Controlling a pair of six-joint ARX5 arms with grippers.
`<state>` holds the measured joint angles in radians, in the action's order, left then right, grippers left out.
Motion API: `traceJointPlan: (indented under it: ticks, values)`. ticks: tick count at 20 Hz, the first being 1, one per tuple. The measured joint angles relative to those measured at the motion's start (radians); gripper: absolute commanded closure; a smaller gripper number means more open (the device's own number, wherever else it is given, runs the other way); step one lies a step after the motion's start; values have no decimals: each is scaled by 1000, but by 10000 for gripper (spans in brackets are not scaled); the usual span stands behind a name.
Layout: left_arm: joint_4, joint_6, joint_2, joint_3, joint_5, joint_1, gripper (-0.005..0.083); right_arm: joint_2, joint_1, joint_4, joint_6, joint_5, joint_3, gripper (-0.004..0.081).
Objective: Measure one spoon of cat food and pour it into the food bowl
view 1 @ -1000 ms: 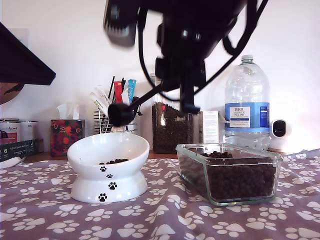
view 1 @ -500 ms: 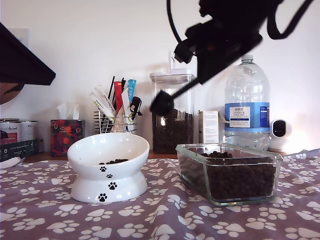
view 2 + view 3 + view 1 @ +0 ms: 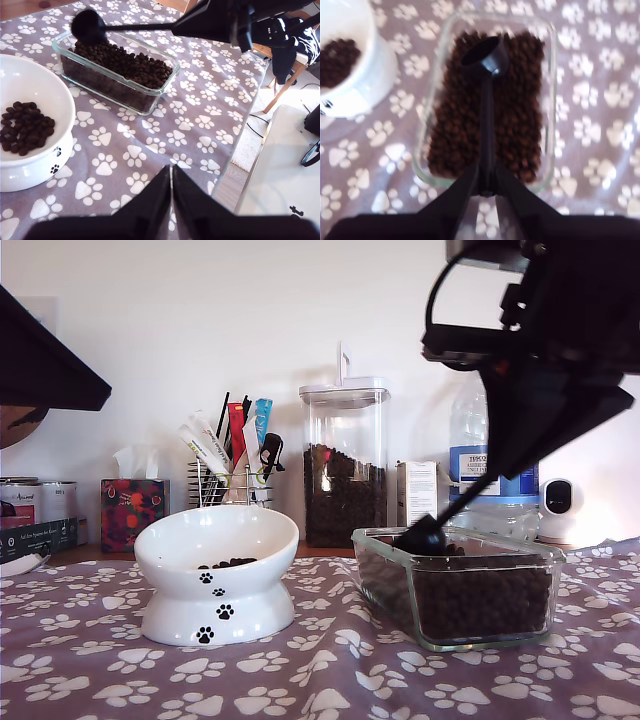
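My second gripper is shut on the handle end of the black spoon. The spoon's bowl hangs just over the cat food at one end of the clear glass dish. No kibble shows inside the scoop. In the exterior view the spoon slopes down from my second gripper at the exterior view's right. The white food bowl with black paw prints stands at the exterior view's left and holds a small heap of kibble. My first gripper is shut and empty above the cloth, apart from both dishes.
A paw-print cloth covers the table. At the back stand a tall kibble canister, a wire rack of utensils, a tissue box and a large water bottle. The first wrist view shows the table's edge.
My second gripper has carried the spoon from above the food bowl across to the exterior view's right and down to the glass dish. The bowl and dish have not moved.
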<state>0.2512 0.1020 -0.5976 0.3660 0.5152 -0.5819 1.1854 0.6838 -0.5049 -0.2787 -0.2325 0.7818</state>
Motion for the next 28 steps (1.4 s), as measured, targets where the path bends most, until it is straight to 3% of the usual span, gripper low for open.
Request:
traceJointPlan:
  ticks: [4, 9, 16, 19, 28]
  values:
    - [0, 0, 0, 0, 0, 0, 793, 0, -62, -37, -11, 93, 0, 783]
    - [-1, 0, 0, 0, -2, 0, 793, 57, -69, -64, -19, 141, 2, 780]
    - [-1, 0, 0, 0, -3, 0, 793, 119, -68, -71, -19, 145, 2, 637]
    - [-1, 0, 0, 0, -3, 0, 793, 119, -68, -85, -12, 148, 2, 526]
    - [-1, 0, 0, 0, -1, 0, 793, 108, -68, -125, 19, 155, 15, 469]
